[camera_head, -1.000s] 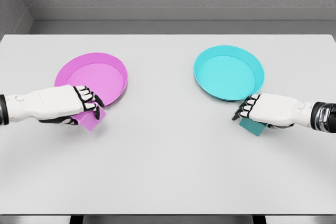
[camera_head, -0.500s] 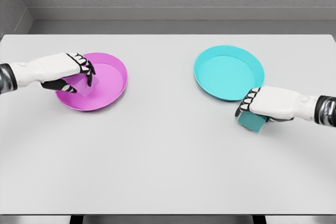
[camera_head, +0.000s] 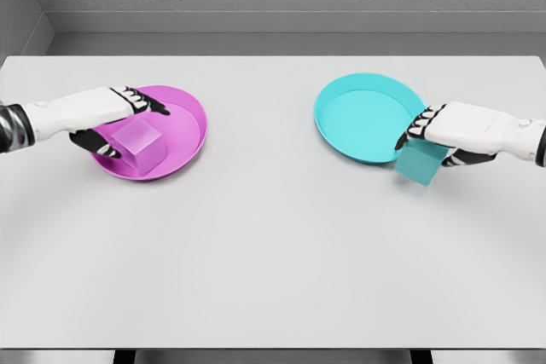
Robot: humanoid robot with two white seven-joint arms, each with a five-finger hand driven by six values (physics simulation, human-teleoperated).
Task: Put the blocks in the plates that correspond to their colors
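Observation:
A pink block [camera_head: 141, 143] lies inside the pink plate [camera_head: 183, 121] at the left. My left hand [camera_head: 119, 117] hovers over the plate's left side with fingers spread; the block sits just under and right of it, free of the fingers. At the right, my right hand [camera_head: 426, 130] is shut on a teal block [camera_head: 420, 163], which hangs tilted above the table at the near right rim of the teal plate [camera_head: 367, 117].
Both plates rest on a wide white table [camera_head: 273, 253]. A grey wall runs behind its far edge.
The left hand carried the pink block over the pink plate and let it go there. The right hand lifted the teal block and moved it up toward the teal plate's rim.

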